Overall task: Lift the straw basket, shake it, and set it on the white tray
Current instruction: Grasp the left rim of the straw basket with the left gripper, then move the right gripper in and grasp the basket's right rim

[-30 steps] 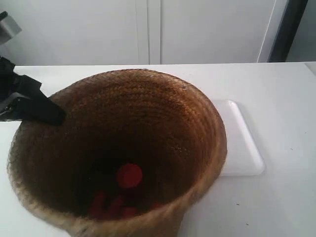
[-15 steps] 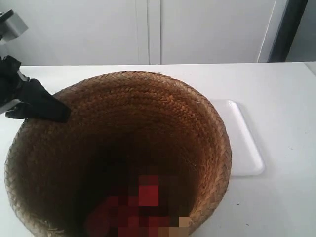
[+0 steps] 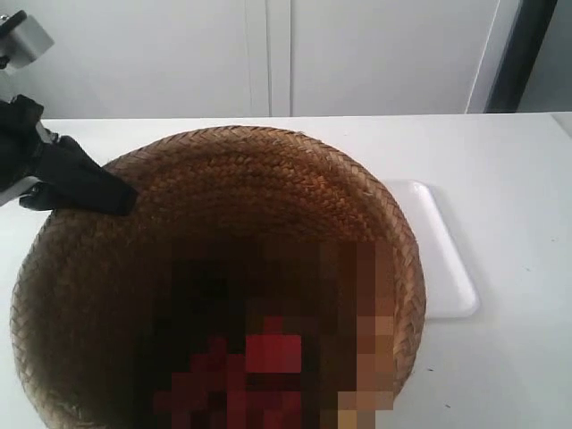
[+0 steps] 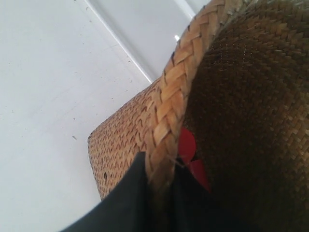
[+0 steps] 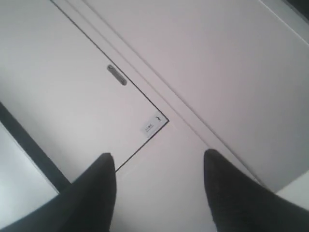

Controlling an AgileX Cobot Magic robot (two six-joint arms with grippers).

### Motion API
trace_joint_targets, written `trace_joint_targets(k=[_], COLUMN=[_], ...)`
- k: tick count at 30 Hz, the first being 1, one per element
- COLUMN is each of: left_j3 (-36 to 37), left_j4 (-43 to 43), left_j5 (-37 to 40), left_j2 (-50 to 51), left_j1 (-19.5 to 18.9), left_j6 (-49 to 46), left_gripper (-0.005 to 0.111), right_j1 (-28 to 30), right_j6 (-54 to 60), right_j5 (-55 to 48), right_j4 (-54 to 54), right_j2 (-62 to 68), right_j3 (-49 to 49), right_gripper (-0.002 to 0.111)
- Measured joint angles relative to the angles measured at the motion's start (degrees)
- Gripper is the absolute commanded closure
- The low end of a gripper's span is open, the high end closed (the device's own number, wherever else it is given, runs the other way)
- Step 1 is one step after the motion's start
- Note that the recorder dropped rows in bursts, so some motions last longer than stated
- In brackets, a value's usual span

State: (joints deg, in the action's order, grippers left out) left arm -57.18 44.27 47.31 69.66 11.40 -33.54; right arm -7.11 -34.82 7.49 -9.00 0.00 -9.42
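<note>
One gripper carries the load. At the exterior view's left, the left gripper [image 4: 159, 191] is pinched on the braided rim of the straw basket [image 3: 268, 206], one finger outside the wall and one inside. The basket fills the centre, mouth up and axis roughly upright. Whether its base is off the table [image 3: 500, 179] cannot be confirmed. Red pieces [image 4: 187, 145] lie in its dark bottom. The white tray [image 3: 442, 268] lies flat at the exterior view's right, across the basket's mouth from the grip point, its nearer edge hidden behind the basket wall. Transfer should therefore run away from the left gripper. The right gripper [image 5: 159, 183] is spread and empty, aimed at a cabinet door. A small label [image 5: 153, 124] there is too small to read.
</note>
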Motion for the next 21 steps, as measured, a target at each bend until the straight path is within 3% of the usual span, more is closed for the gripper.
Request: trace_joint_targets(k=[6,13,21], left_j3=[0.0,0.0,0.0], left_j4=[0.48,0.6,0.83], left_j5=[0.0,0.19,0.71], left_j2=[0.0,0.0,0.0], left_j1=[0.0,0.0,0.0], left_j6=[-0.54,-0.77,-0.98], left_gripper=[0.107,0.107,0.107], right_j1=[-3.6,-7.36,-7.58], right_j6=[-10.95,-40.62,-45.65], right_j5=[2.56,22.58,45.92], right_j4=[14.54,45.07,59.02], right_j2=[1.2,21.27,48.46], right_j3=[-4.98,-9.83,-18.11], right_gripper=[0.056,0.056,0.056])
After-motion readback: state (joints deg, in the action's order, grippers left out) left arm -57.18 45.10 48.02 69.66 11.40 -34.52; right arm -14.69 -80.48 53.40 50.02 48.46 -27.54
